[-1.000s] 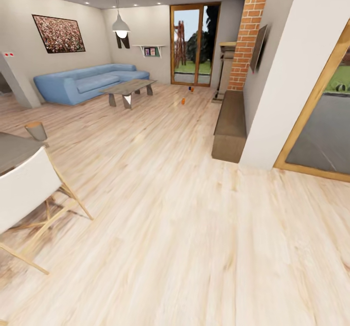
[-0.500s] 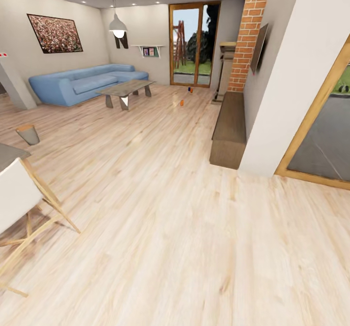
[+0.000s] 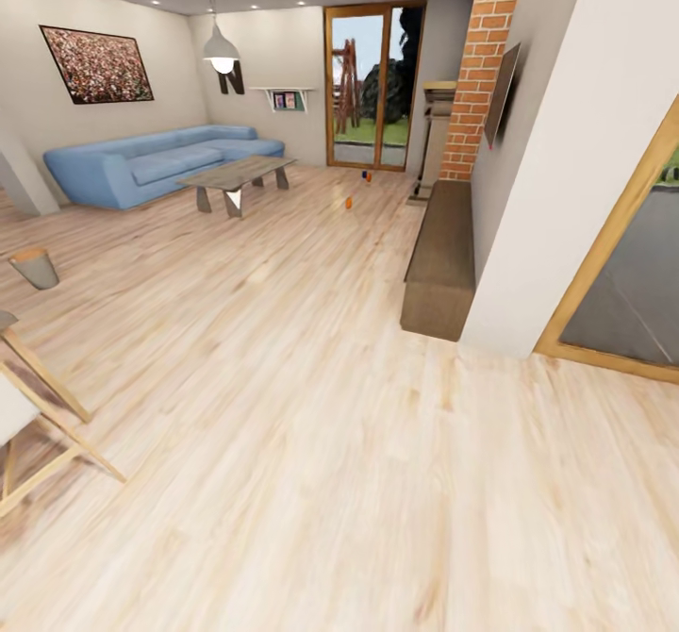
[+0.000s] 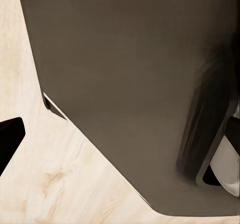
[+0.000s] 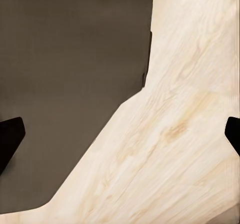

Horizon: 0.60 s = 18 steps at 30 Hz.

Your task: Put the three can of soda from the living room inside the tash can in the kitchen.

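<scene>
At the far left edge of the head view, about midway down, sits the tash can (image 3: 35,267), a small tapered bin standing on the wood floor (image 3: 311,443), with the legs of a light wooden chair (image 3: 38,424) poking in below it at lower left. Moving right, upper left holds the blue sofa (image 3: 151,165) under a framed picture (image 3: 97,64), then the low coffee table (image 3: 236,179) just in front of it. Centre top now: there are the cans, tiny at this range, one orange can (image 3: 348,203) out on the open floor and a further can (image 3: 368,176) closer to the glass doors (image 3: 372,90); a third I can't make out as separate from here. Right of centre runs the long dark bench (image 3: 440,255) below the brick column (image 3: 481,61). Grippers: in the right wrist view the right gripper (image 5: 120,134) shows dark fingertips at opposite edges, spread wide and empty over floor; in the left wrist view the left gripper (image 4: 120,134) shows one tip plainly and I can't tell its spread. Risks, as I judge them: the cans are light and upright on the floor, so rolling in too fast could nudge them over and send them rolling, and hugging the right side could clip the bench.
</scene>
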### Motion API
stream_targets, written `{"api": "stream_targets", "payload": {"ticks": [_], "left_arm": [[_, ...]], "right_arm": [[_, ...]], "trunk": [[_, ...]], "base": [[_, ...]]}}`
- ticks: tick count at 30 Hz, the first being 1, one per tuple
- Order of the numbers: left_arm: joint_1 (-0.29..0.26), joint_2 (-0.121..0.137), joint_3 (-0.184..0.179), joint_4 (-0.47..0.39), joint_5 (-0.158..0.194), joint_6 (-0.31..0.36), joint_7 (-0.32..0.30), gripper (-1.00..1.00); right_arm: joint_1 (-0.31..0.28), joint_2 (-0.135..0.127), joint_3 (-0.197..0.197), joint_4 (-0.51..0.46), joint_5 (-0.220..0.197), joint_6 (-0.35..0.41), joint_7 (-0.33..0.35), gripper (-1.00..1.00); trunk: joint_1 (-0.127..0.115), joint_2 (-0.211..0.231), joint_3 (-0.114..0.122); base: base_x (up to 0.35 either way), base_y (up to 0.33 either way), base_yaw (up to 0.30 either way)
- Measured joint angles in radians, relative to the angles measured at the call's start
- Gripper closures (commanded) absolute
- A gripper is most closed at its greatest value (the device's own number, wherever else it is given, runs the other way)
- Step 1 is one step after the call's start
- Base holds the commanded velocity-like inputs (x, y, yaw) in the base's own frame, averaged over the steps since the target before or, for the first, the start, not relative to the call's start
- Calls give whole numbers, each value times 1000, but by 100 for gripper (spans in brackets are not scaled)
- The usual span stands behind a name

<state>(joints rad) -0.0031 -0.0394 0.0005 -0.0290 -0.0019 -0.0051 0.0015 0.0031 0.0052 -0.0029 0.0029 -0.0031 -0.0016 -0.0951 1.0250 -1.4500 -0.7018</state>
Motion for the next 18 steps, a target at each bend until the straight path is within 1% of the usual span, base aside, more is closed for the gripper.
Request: {"api": "stream_targets", "payload": {"ticks": [11,18], "left_arm": [[0,-7,-2,-2,-1,0,1,-100],[-4,-10,0,-2,1,0,2,-100]], "right_arm": [[0,-1,0,6,0,0,0,-100],[0,-2,1,7,0,0,0,-100]], "trunk": [[0,0,0],[0,0,0]], "base": [[331,-172,0],[340,-64,0]]}}
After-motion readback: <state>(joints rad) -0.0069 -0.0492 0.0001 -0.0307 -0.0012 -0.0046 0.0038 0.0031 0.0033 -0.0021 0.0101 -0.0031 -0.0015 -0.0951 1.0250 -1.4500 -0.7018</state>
